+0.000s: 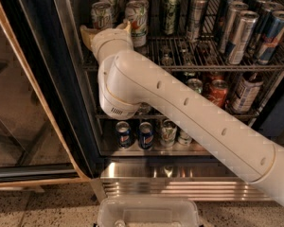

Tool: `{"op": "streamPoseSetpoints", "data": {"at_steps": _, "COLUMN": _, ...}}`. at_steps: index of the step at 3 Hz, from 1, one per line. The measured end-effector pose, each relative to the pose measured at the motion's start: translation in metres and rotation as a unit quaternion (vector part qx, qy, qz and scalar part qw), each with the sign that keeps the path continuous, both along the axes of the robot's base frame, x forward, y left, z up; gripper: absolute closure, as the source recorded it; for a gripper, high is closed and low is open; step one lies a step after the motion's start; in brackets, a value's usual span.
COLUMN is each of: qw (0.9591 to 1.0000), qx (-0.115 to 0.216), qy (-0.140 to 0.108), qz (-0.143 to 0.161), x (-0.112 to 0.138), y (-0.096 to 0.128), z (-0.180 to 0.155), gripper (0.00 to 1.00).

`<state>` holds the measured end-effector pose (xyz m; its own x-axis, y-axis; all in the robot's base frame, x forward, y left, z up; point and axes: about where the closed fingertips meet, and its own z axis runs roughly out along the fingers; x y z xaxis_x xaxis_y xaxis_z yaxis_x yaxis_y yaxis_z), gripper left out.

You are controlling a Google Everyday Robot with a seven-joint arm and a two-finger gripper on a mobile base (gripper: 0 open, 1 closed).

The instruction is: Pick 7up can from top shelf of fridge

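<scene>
The 7up can (102,14), white-silver with green print, stands at the front left of the top shelf (199,68) of the fridge (61,79). A like white can with an orange-red patch (137,17) stands just to its right. My gripper (106,30) is at the shelf's front left, right below and in front of the 7up can. Its tan fingers are spread, one (86,34) left of the can's base and one (127,27) between the two cans. The white arm hides the can's base and much of the middle shelf.
Green cans (170,11) and tall blue-silver cans (255,30) fill the rest of the top shelf. Red and dark cans (217,91) stand on the middle rack, blue cans (132,134) on the bottom. The open glass door (19,103) stands at left. A clear tray (146,214) is at the bottom.
</scene>
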<state>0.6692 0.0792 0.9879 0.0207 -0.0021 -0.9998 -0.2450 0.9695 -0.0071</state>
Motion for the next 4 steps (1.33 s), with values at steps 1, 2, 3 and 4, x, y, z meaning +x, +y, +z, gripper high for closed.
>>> {"op": "streamPoseSetpoints", "data": {"at_steps": 1, "qw": 0.9999, "qx": -0.001, "qy": 0.01, "qz": 0.014, "x": 0.015, "y": 0.016, "z": -0.009, "gripper": 0.31}}
{"op": "streamPoseSetpoints", "data": {"at_steps": 2, "qw": 0.9999, "qx": -0.001, "qy": 0.006, "qz": 0.012, "x": 0.018, "y": 0.017, "z": -0.009, "gripper": 0.31}}
{"op": "streamPoseSetpoints", "data": {"at_steps": 3, "qw": 1.0, "qx": 0.0, "qy": -0.002, "qz": 0.007, "x": 0.02, "y": 0.015, "z": -0.008, "gripper": 0.31}}
{"op": "streamPoseSetpoints", "data": {"at_steps": 4, "qw": 0.9999, "qx": 0.004, "qy": -0.011, "qz": 0.006, "x": 0.028, "y": 0.01, "z": -0.006, "gripper": 0.31}}
